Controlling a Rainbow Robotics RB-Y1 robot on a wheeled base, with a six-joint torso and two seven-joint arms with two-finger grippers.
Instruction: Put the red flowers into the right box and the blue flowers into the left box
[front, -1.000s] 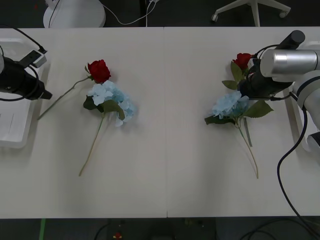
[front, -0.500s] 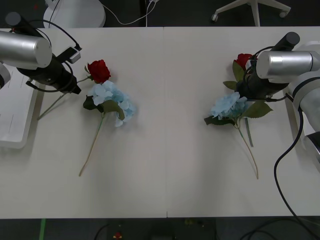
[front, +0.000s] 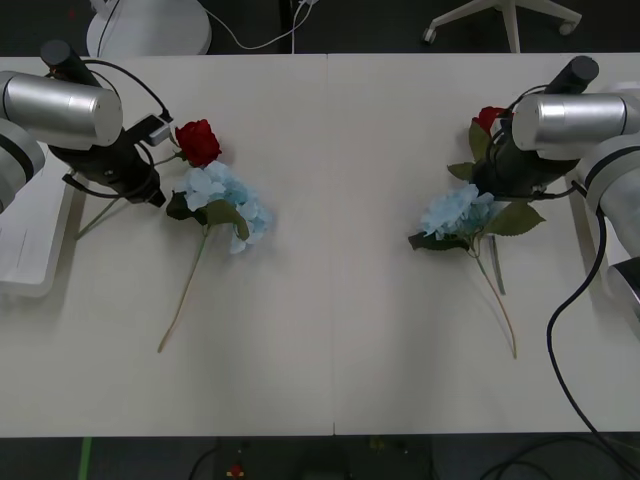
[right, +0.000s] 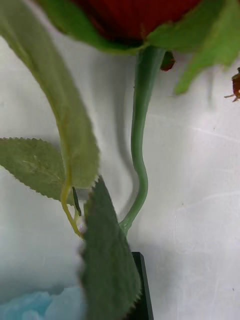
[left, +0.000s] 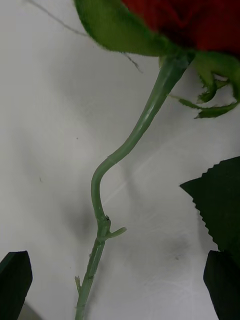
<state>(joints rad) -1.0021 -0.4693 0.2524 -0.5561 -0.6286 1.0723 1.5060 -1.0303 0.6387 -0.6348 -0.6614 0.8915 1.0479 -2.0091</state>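
White table, front view first: L gripper sits low over the thin stem of the L red rose, just beside the bloom. L blue cluster lies touching that rose on its near side, its long stem running toward the table's front edge. L box at the far left edge, nothing from the flowers in it. Over on the R side, R gripper is down among the leaves between the R red rose and the R blue cluster; both lie on the table, overlapping.

R wrist view: rose stem curves down from the red bloom, green leaves crowd in front, a bit of pale blue petals in the corner. R gripper's grip state: shut.

L wrist view: black fingers spread wide, released, w/ the bent green stem running between them, touching neither. Bloom beyond, dark leaf off to one side.
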